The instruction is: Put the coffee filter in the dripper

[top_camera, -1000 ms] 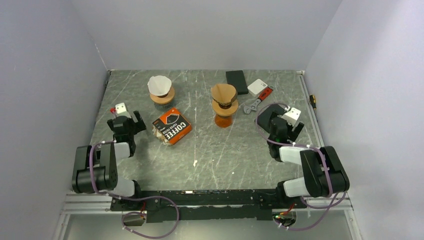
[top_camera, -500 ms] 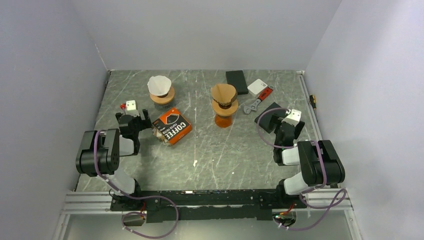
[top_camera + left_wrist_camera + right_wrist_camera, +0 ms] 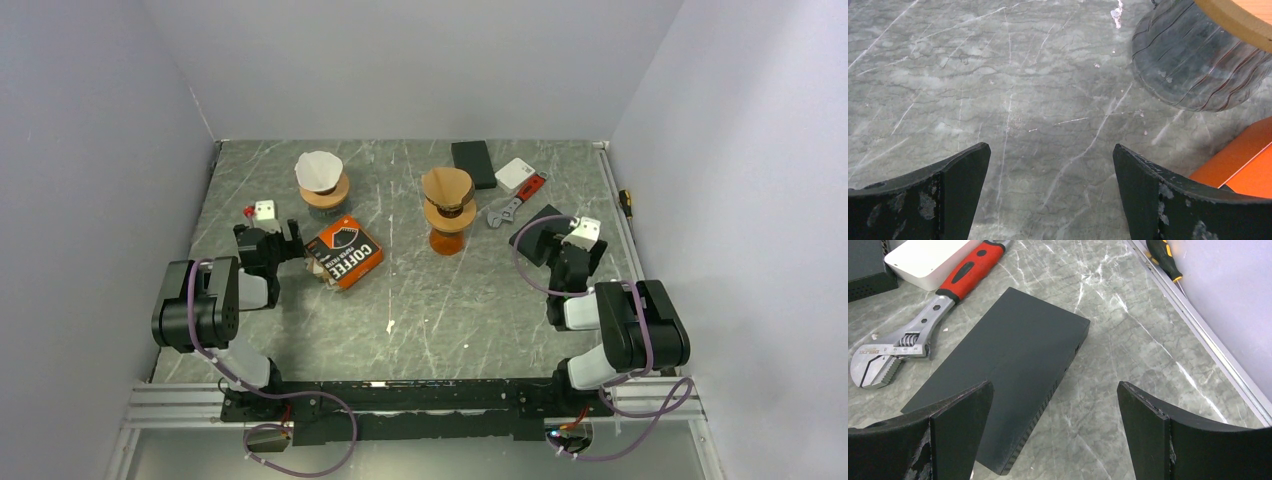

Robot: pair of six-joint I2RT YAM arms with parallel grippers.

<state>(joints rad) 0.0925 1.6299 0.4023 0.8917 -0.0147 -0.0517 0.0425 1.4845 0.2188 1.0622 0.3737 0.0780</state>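
Observation:
A white coffee filter (image 3: 319, 170) sits in a dripper with a wooden collar (image 3: 325, 194) at the back left. A brown filter (image 3: 447, 186) sits in a second dripper on an orange base (image 3: 446, 241) near the middle. My left gripper (image 3: 272, 238) is open and low over the table, left of the orange coffee filter box (image 3: 344, 252). In the left wrist view the left gripper (image 3: 1050, 149) has bare table between its fingers, with the ribbed glass base (image 3: 1193, 65) ahead to the right. My right gripper (image 3: 572, 252) is open and empty.
A black box (image 3: 1008, 370) lies under the right gripper (image 3: 1055, 385)'s left finger. A red-handled wrench (image 3: 913, 335), a white box (image 3: 933, 260) and another black box (image 3: 473, 163) lie behind it. A screwdriver (image 3: 1163, 257) rests by the right wall. The orange box (image 3: 1243, 160) is close to the left gripper's right finger.
Both arms moved over the first half second, shifting each gripper slightly; since then they have held still. Both grippers stayed open.

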